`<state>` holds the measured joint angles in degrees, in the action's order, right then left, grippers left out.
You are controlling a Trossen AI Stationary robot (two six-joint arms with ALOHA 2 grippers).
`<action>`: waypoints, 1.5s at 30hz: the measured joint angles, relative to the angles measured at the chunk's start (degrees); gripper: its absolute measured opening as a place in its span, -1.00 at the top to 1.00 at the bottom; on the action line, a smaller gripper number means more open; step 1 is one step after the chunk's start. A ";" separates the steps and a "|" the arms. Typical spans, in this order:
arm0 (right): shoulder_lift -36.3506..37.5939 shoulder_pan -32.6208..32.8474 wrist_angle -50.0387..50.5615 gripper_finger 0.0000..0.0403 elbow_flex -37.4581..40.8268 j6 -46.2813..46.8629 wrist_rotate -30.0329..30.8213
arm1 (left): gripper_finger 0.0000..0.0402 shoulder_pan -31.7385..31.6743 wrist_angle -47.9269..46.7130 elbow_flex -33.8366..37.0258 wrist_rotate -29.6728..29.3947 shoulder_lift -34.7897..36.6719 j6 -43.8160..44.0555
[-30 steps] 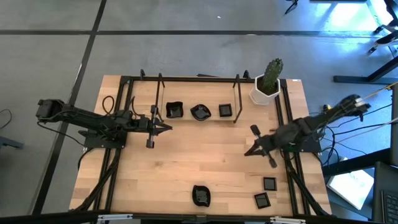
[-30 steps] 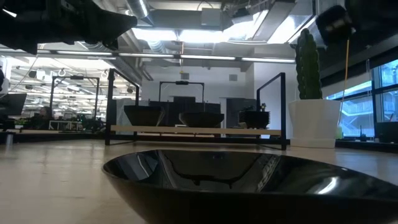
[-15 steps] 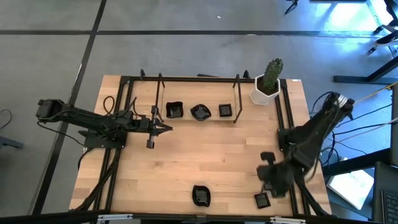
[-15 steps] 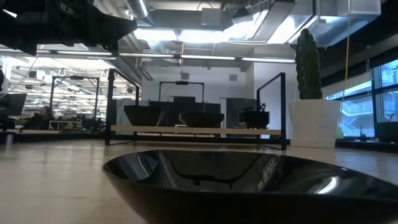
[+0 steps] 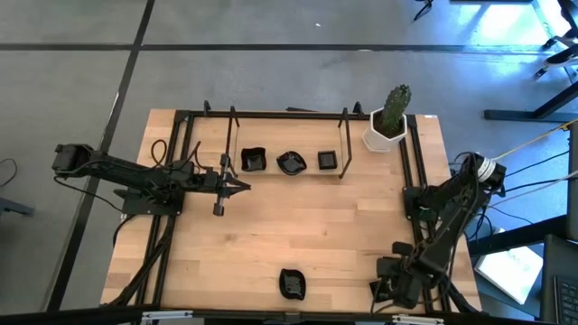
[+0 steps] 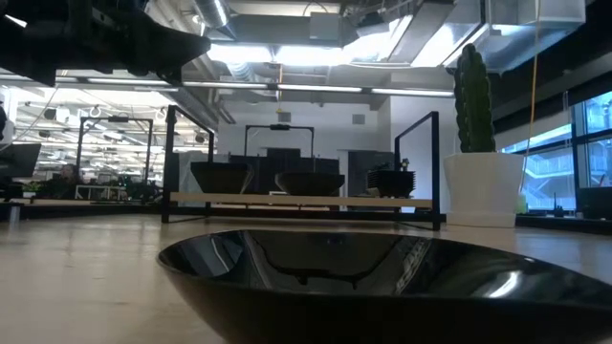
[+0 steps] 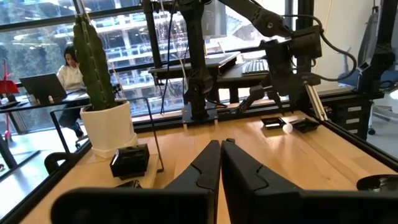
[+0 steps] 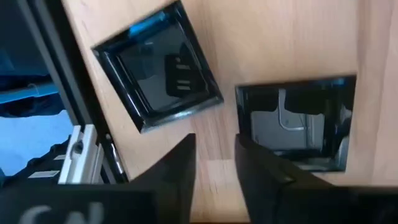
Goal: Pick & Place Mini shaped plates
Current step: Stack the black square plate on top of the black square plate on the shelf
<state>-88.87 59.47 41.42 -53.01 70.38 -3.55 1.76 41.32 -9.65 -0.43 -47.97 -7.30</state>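
Two small square black plates [image 8: 158, 65] [image 8: 295, 124] lie flat on the wood at the table's near right corner. My right gripper [image 8: 214, 162] points down over them, open, its fingers above the bare wood between the two plates. In the high view the right gripper [image 5: 390, 287] covers one and part of the other. A leaf-like plate [image 5: 292, 283] lies at the near edge. Three more plates [image 5: 253, 160] [image 5: 291, 162] [image 5: 327, 161] sit on a shelf in the far rack. My left gripper [image 5: 237, 186] waits shut and level at the left.
A white pot with a green cactus [image 5: 388, 122] stands at the far right corner. A black frame [image 5: 411, 194] runs along the table's right side, close to the right arm. The leaf-like plate [image 6: 382, 282] fills the low view's foreground. Bare wood lies mid-table.
My right gripper has swung from the table's middle right to the near right corner, sinking and tipping from nearly level to pointing down over the two square plates. The plates have not moved.
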 joint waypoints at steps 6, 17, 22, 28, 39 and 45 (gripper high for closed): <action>-0.03 2.56 0.14 0.21 0.00 1.22 3.25 | 0.96 0.02 0.00 0.00 0.02 0.01 0.09; -4.53 2.95 0.70 0.14 0.00 1.51 -0.59 | 0.96 0.00 -1.22 0.00 0.02 0.01 0.12; -6.31 2.95 1.04 0.14 0.00 0.67 -1.62 | 0.97 0.00 -1.20 0.00 0.02 -0.01 0.14; -7.49 2.95 7.32 0.19 -0.02 1.04 -1.80 | 0.94 0.02 -1.18 0.00 0.02 -0.01 0.14; -7.57 2.93 9.73 0.65 0.04 1.00 -1.03 | 0.97 0.00 -1.20 0.00 0.02 0.00 0.12; -7.55 2.93 9.89 0.96 0.02 0.24 -1.04 | 0.95 0.02 -1.20 0.00 0.02 -0.01 0.12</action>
<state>-96.42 62.39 51.31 -52.99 70.61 -4.58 1.78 40.12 -9.65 -0.40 -47.99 -7.18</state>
